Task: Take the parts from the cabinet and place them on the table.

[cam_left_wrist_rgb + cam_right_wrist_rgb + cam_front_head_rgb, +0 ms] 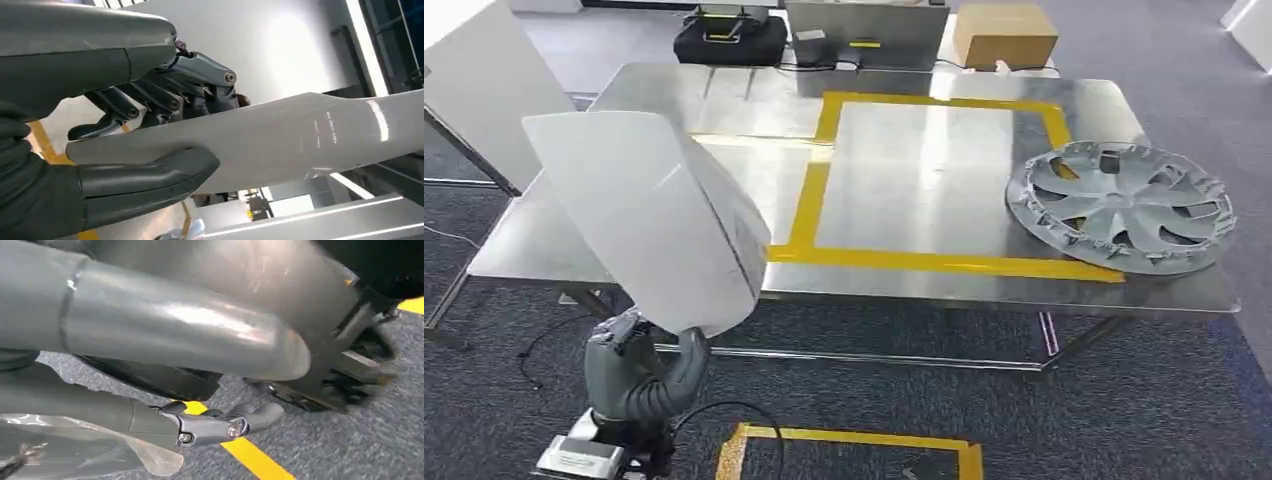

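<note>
A large white curved panel (644, 215) stands upright over the near left corner of the steel table (924, 290), and my left hand (639, 365) grips it by its lower edge. In the left wrist view the panel (300, 135) is clamped between the thick thumb (150, 175) and the darker fingers (165, 97) of my left hand (60, 165). A silver hubcap (1121, 205) lies flat on the right side of the table. My right hand (165, 335) hangs low over the carpet, its fingers (215, 425) apart from the thumb and holding nothing.
A yellow tape rectangle (809, 210) marks the middle of the table. A black bag (729, 40), a grey metal box (864, 35) and a cardboard box (1004, 35) stand beyond the far edge. A white board (474, 80) leans at left. Yellow tape (854, 445) marks the floor near me.
</note>
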Action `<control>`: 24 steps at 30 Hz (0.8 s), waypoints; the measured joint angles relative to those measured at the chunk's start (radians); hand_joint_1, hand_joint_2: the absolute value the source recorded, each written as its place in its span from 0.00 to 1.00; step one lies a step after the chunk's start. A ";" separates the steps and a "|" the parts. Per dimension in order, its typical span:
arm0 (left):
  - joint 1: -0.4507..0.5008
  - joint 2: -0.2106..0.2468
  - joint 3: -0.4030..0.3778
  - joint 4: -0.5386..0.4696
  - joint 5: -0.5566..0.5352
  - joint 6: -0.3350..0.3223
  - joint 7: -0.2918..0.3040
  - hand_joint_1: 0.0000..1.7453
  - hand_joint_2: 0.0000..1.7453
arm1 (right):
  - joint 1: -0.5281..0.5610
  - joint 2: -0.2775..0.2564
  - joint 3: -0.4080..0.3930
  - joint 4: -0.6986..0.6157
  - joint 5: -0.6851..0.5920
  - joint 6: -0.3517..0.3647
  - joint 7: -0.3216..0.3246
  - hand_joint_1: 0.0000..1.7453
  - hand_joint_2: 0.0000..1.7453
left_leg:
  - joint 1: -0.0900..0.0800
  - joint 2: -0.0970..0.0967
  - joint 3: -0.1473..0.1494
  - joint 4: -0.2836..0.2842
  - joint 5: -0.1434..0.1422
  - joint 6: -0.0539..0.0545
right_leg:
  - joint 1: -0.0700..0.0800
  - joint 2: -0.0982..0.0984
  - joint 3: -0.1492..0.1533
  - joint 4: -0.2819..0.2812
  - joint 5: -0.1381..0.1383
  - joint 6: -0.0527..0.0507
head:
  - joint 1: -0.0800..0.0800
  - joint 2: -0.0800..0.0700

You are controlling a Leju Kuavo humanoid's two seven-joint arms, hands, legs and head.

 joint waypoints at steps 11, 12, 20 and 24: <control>-0.001 -0.001 -0.001 0.000 0.000 0.000 -0.001 1.00 1.00 | 0.000 0.000 0.000 0.000 0.000 0.004 0.000 0.00 0.00 | -0.001 -0.005 -0.002 0.015 -0.013 -0.033 | -0.004 0.004 0.128 -0.273 0.148 -0.032 | 0.001 0.000; -0.001 0.000 -0.001 0.000 0.000 0.000 -0.001 1.00 1.00 | -0.001 0.000 0.000 0.000 0.000 0.004 0.000 0.00 0.00 | -0.001 -0.003 -0.009 0.039 -0.032 -0.040 | -0.004 0.003 0.130 -0.273 0.148 -0.034 | -0.003 0.000; -0.002 0.002 -0.001 0.003 0.000 0.000 -0.001 1.00 1.00 | 0.000 0.000 0.000 0.000 0.003 0.005 0.000 0.00 0.00 | 0.002 -0.002 -0.039 0.113 -0.013 -0.036 | -0.002 0.000 0.141 -0.273 0.141 -0.042 | -0.006 0.000; -0.006 0.002 -0.001 0.004 0.000 0.000 -0.003 1.00 1.00 | -0.001 0.000 0.000 0.000 0.005 0.008 0.000 0.00 0.00 | -0.007 -0.002 0.000 0.013 -0.008 -0.026 | 0.003 -0.002 0.133 -0.271 0.140 -0.026 | -0.004 0.000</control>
